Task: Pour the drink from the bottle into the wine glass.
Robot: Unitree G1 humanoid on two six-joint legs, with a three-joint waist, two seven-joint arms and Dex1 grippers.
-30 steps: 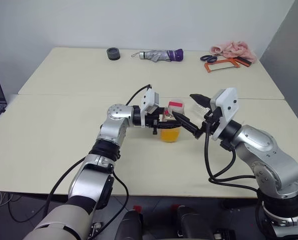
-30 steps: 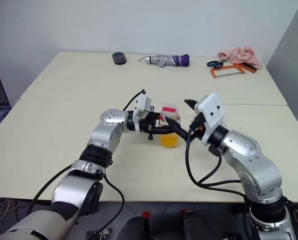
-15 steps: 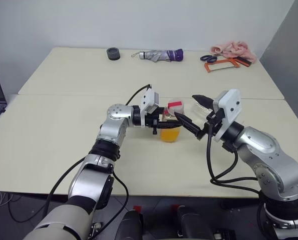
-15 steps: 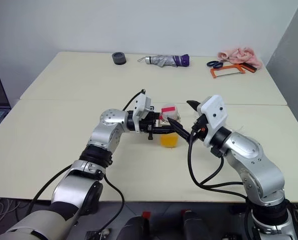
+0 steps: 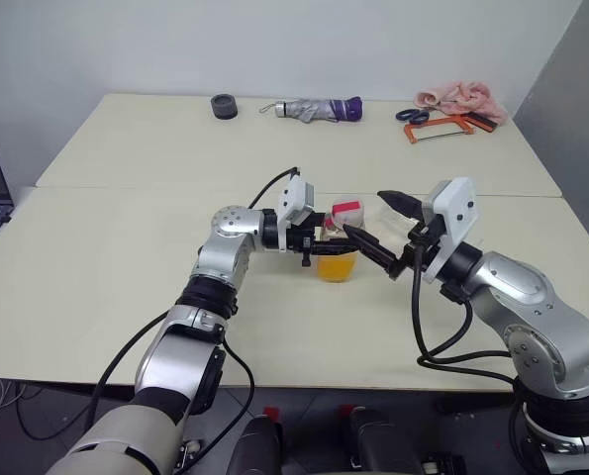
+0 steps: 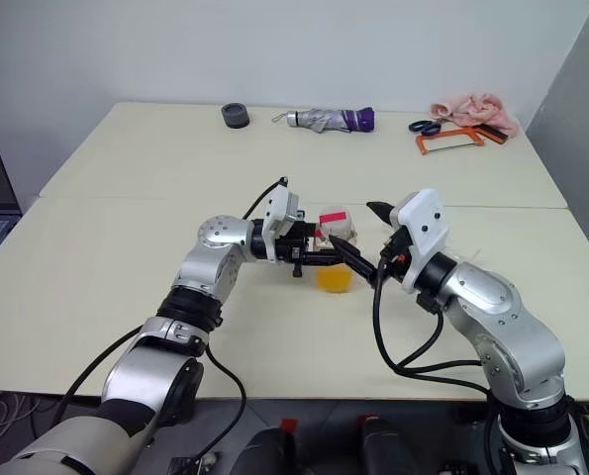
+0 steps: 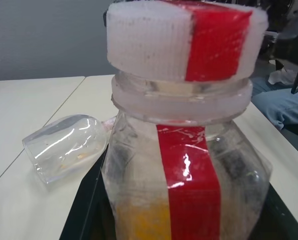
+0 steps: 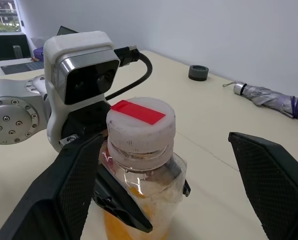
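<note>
The cream table (image 5: 126, 287) carries the work near its middle; along its far edge, well away, lie a folded umbrella (image 5: 319, 108), a hacksaw with an orange frame (image 5: 442, 127), a pink cloth (image 5: 460, 97) and a dark tape roll (image 5: 224, 106).

The left gripper (image 5: 324, 240) reaches in level from the left, and its fingers are closed on the bottle (image 5: 338, 244), clamping the clear body below the neck. That grip reads as a brace: the bottle stands upright on the table, so the other hand can work on the top. The drink (image 5: 336, 265) fills only the lower part of the bottle.

The right gripper (image 8: 176, 195) comes in from the right with its fingers (image 8: 68, 185) spread wide and holding nothing. In the right wrist view the cap (image 8: 140, 124) sits between them, one finger just beside the bottle's near shoulder and the other standing well clear on the far side. The cap is still on, pale with a red strip across it, so unscrewing looks like the step in hand and pouring has not begun.

The wine glass (image 7: 66, 145) lies on its side on the table just behind the bottle, empty, its bowl facing outward; it will likely need righting before any pour.
</note>
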